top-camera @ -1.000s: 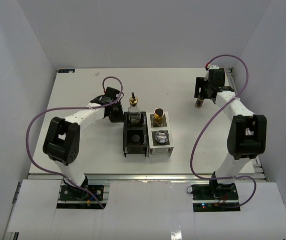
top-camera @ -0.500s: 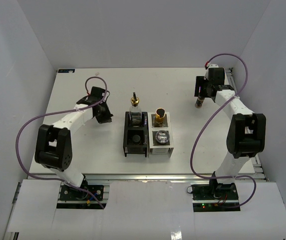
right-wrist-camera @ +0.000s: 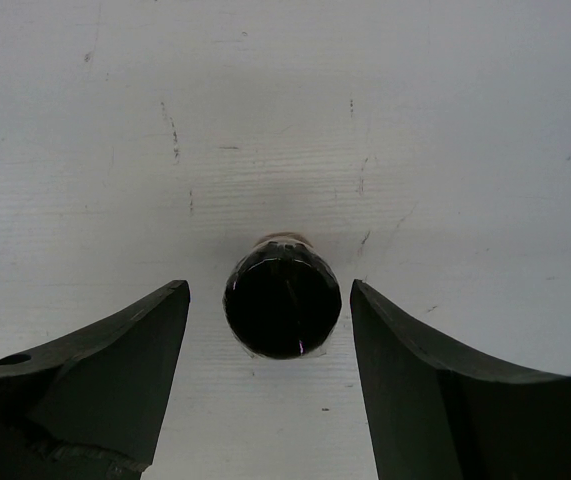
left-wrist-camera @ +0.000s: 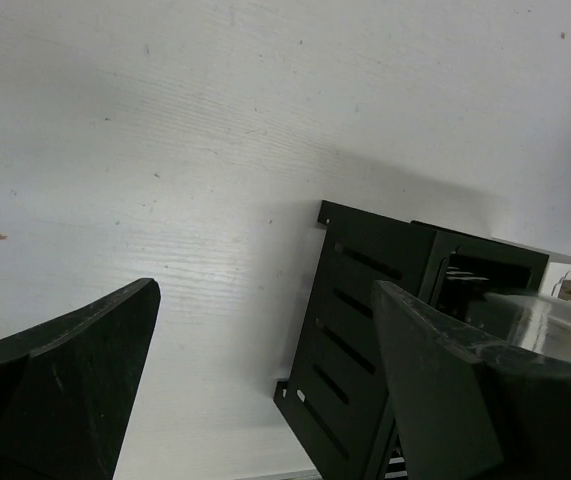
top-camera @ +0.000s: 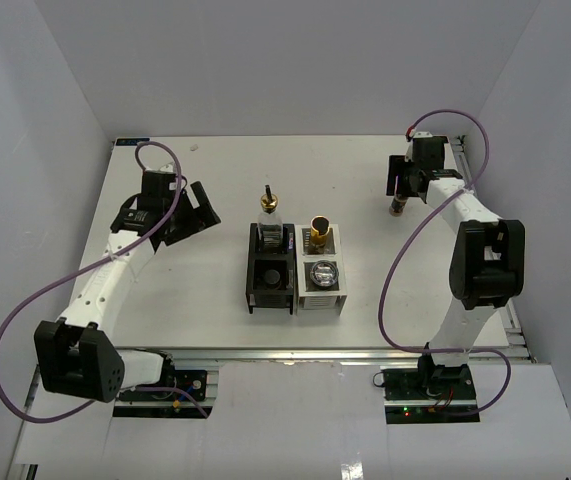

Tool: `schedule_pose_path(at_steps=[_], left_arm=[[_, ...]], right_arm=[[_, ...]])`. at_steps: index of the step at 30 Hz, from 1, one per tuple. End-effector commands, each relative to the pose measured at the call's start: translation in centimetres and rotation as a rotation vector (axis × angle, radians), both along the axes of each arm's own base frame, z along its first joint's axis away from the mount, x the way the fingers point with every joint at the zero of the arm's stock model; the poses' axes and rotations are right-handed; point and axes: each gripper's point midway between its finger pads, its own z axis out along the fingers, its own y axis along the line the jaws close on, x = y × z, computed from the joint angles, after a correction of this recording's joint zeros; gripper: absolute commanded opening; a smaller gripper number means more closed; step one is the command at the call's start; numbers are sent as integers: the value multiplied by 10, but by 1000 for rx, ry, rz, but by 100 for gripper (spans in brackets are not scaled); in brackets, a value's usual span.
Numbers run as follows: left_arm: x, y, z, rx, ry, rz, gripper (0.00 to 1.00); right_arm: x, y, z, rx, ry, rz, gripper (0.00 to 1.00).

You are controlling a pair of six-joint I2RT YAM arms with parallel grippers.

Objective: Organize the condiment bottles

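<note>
Now we see the left fingers (left-wrist-camera: 65, 390) spread wide with nothing between them, above a bare part of the counter (top-camera: 195, 310). In the top view they hang to the left of the black-and-white rack (top-camera: 270, 305) and do not touch it. In the left wrist view the slotted black side of this rack shows on the right, behind one finger. The rack stands in the middle of the counter, its black half on the left and its white half on the right. A clear bottle with a gold pourer (top-camera: 270, 222) stands upright in the rear black compartment. A gold-necked bottle (top-camera: 318, 230) stands in the rear white compartment, and a grey-lidded shaker (top-camera: 322, 272) sits in the front white one, just before it. Far to the right, near the back edge of the counter, a dark brown jar (right-wrist-camera: 283, 300) stands alone, well apart from the rack. The right fingers (right-wrist-camera: 95, 380) are around this jar, one on each side, partly open. In the right wrist view a strip of counter shows between the jar and each finger, so they do not grip it.
</note>
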Motion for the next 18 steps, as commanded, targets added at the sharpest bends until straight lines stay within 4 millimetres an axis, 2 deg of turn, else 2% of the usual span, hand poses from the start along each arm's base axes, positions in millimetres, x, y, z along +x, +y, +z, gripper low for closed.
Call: schedule_pose_path(at_steps=[1, 6, 11, 15, 18], left_arm=[[-11, -2, 5, -9, -16, -40, 98], [-20, 1, 0, 6, -14, -45, 98], [-30, 7, 7, 27, -64, -43, 98], [-34, 13, 6, 52, -78, -31, 98], [-36, 14, 0, 60, -61, -30, 98]], right_arm=[[9, -7, 10, -23, -28, -13, 70], [7, -8, 2, -29, -7, -16, 63], [8, -10, 6, -38, -12, -23, 36], [12, -8, 30, -32, -37, -11, 10], [11, -5, 65, -28, -71, 2, 8]])
